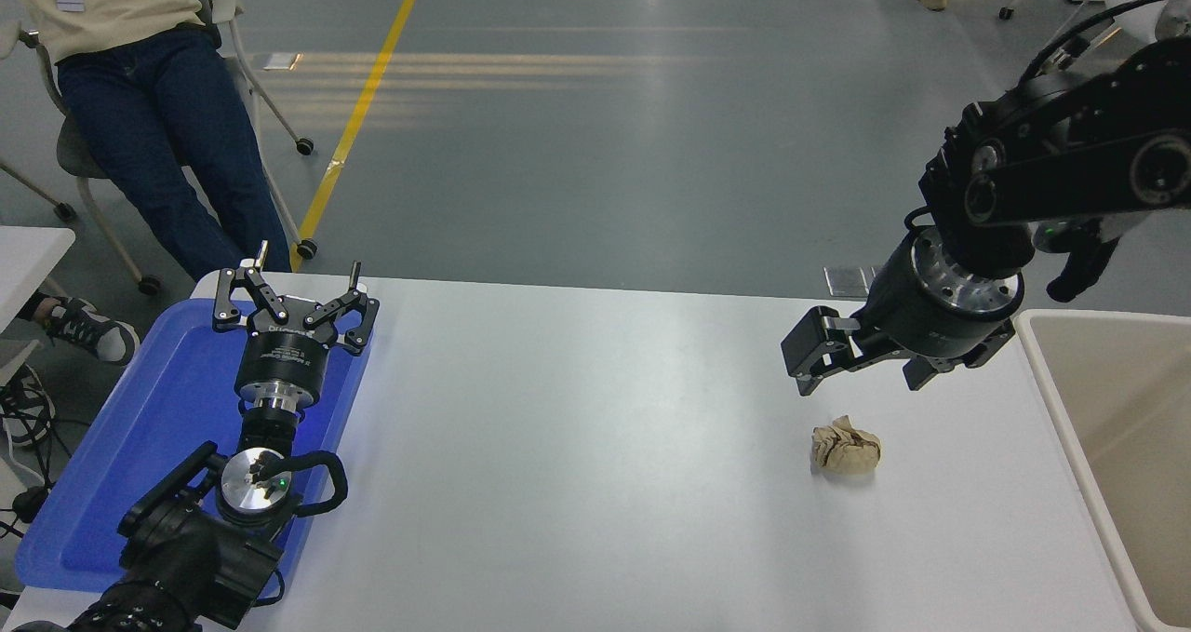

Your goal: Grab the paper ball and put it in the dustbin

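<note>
We see the paper ball point(845, 449) lying alone on the white bench point(577, 446), a crumpled tan wad with dark creases, toward four o'clock from the bench's middle. Just above it in the picture, at about twelve o'clock from the ball, hangs the right pincer point(861, 376) — its black fingers spread apart and pointing down toward the bench, holding nothing, with a clear gap between them and the paper. The right arm reaches in from the right edge, bending down from two o'clock. At three o'clock from the ball, well apart from it, stands the dustbin point(1051, 371), a cream-beige bin with a thick rounded rim; only its left part shows, cut by the picture's right edge, and what we can see of its inside is smooth wall. Over at the bench's left end the left pincer point(298, 288) rests above a flat blue tray point(112, 464), fingers splayed open and empty — its arm comes in from seven o'clock. Beyond the bench, at eleven o'clock, a person point(140, 101) in dark trousers sits on a wheeled chair point(270, 101).
</note>
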